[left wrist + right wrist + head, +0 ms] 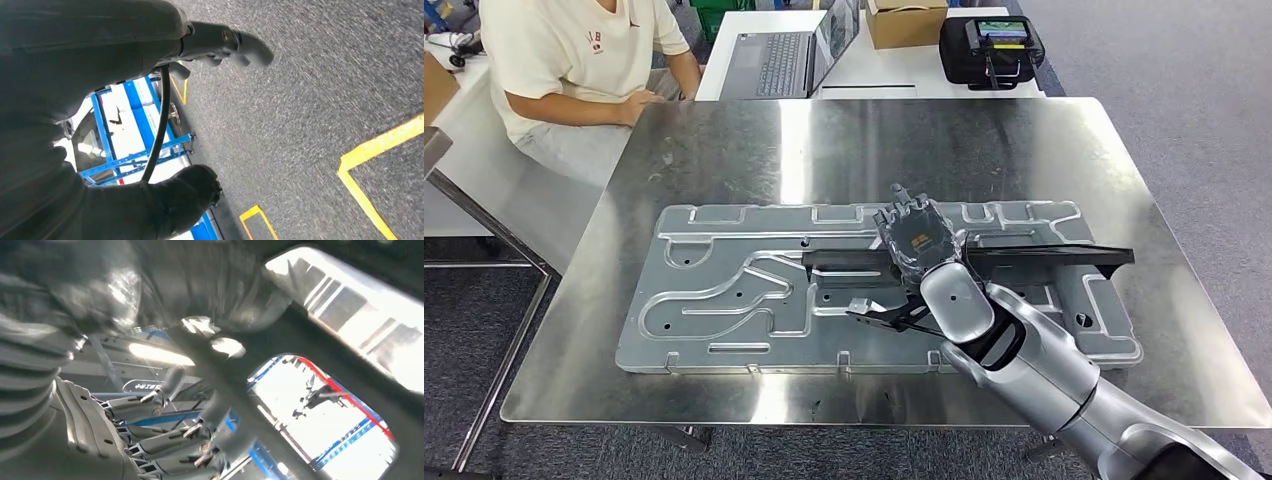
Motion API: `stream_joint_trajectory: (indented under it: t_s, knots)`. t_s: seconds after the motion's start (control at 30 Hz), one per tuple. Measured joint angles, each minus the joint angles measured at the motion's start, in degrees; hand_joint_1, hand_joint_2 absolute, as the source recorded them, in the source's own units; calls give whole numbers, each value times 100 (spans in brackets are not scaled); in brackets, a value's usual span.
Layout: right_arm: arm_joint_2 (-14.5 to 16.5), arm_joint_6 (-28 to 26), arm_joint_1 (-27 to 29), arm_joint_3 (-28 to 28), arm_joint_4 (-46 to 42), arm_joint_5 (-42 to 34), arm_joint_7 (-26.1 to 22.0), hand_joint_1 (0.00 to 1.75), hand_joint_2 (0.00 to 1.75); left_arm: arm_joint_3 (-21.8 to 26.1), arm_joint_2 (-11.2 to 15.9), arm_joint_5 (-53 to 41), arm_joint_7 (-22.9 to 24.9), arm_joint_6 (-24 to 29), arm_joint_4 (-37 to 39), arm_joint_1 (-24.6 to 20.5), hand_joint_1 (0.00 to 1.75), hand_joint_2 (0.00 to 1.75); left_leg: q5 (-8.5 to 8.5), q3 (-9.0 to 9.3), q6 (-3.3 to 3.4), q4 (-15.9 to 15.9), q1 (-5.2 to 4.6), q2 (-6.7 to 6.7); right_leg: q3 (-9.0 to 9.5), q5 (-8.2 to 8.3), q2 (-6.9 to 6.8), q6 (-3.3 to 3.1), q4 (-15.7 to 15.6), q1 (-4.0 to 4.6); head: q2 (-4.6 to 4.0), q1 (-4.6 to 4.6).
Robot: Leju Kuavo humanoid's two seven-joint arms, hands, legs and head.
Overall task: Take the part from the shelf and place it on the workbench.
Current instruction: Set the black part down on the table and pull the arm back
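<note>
Right hand [916, 238] fingers open at long black bar-shaped part [1044, 258], over grey stamped metal plate [724, 290] on steel counter [724, 150]. Left hand [235, 47] fingers: cannot tell.

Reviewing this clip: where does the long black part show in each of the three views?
Head view: black part lies across the grey plate, right hand at its middle.
Right wrist view: blurred dark bar crossing the fingers.
Left wrist view: not in it.
Shared landmark: the right hand.

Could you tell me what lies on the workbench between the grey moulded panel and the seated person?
In the head view, only bare steel workbench lies between the grey panel and the person.
</note>
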Motion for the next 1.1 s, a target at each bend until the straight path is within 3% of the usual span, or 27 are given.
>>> stream_joint_trajectory:
  t_s: [0.03, 0.13, 0.2, 0.23, 0.27, 0.37, 0.4, 0.6, 0.73, 0.8, 0.87, 0.93, 0.97, 1.0, 1.03, 1.1]
  knots:
    - [3, -2, 16, -1, 21, 0, -1, 0, 0, 3, 5, 2, -5, -12, 0, 3, 0, 0, 84, -23, -33, -83, 23, 9, 18, -20, 0, 13, 4, -10, 0, 1]
    - [33, -11, 30, -15, 72, 5, -1, 0, 0, 8, 14, -1, -4, -38, 1, 6, 0, 0, 711, 321, -92, -1096, 70, 17, 84, -77, 4, 82, 25, -49, 0, 1]
    - [58, -17, 30, -24, 89, 11, -3, 0, 0, 8, 12, -1, 7, -35, 2, -1, 0, 0, 824, 458, -32, -1486, 55, 14, 87, -90, 14, 147, 30, -45, 0, 3]
    - [64, -19, 32, -26, 93, 13, -4, 0, 0, 8, 11, -1, 10, -32, 3, 0, 0, 0, 811, 465, 9, -1513, 48, 11, 83, -105, 13, 158, 37, -29, 0, 5]
    - [67, -21, 34, -29, 98, 13, -4, 0, 0, 8, 10, -1, 14, -29, 2, 2, 0, 0, 840, 472, 48, -1518, 47, 8, 79, -108, 12, 117, 38, -16, 0, 6]
    - [68, -22, 38, -49, 108, 13, -5, 0, 0, 8, 5, 1, 22, -24, 2, 8, 0, 0, 893, 489, 71, -1526, 40, -7, 106, -104, 5, -47, 21, -2, 0, 7]
    - [69, -22, 38, -56, 109, 13, -5, 0, 0, 8, 5, 1, 24, -23, 2, 9, 0, 0, 890, 491, 80, -1526, 35, -11, 118, -103, 4, -49, 5, -3, 0, 8]
    - [86, -32, 41, -93, 110, 14, 1, 0, 0, 10, 6, -1, 79, -7, 2, -1, 0, 0, 865, 500, 153, -1511, 6, -12, 172, -79, 4, 2, -73, -12, 0, 8]
    - [176, -80, 68, -164, 48, 16, 48, 0, 0, 10, 7, -11, 203, -7, 2, 6, 0, 0, 846, 488, 257, -1467, -50, -8, 194, -55, 2, 330, -118, -72, 0, 7]
    - [218, -99, 95, -220, -40, 1, 62, 0, 0, 10, 4, -15, 247, 4, 2, 5, 0, 0, 908, 516, 324, -1532, -32, 5, 185, -111, 5, 394, -75, -86, 0, 8]
    - [245, -93, 123, -277, -127, -52, 63, 0, 0, 10, 0, -17, 288, 29, 2, 1, 0, 0, 969, 536, 380, -1612, -10, 24, 51, -425, -4, 378, 295, -80, 0, 9]
    - [271, -83, 174, -309, -203, -107, 58, 0, 0, 10, -2, -19, 325, 55, 2, 6, 0, 0, 988, 514, 397, -1615, -28, 35, -253, -887, -13, 349, 1101, -66, 0, 9]
    - [279, -82, 213, -316, -244, -121, 58, 0, 0, 9, -2, -19, 343, 76, 2, 10, 0, 0, 990, 496, 397, -1603, -39, 37, -383, -1032, -14, 338, 1463, -60, 0, 9]
    - [286, -84, 255, -320, -288, -126, 60, 0, 0, 6, -2, -19, 361, 104, 2, 15, 0, 0, 992, 477, 397, -1585, -47, 37, -431, -1069, -15, 323, 1653, -55, 0, 8]
    - [292, -89, 291, -324, -337, -125, 67, 0, 0, -2, -2, -19, 377, 137, 2, 22, 0, 0, 993, 458, 395, -1563, -52, 35, -360, -985, -15, 303, 1594, -50, 0, 8]
    - [302, -95, 327, -350, -450, -116, 96, 0, 0, -45, -2, -19, 395, 228, 2, 40, 0, 0, 988, 423, 382, -1508, -60, 30, 66, -677, -17, 237, 881, -37, 0, 8]
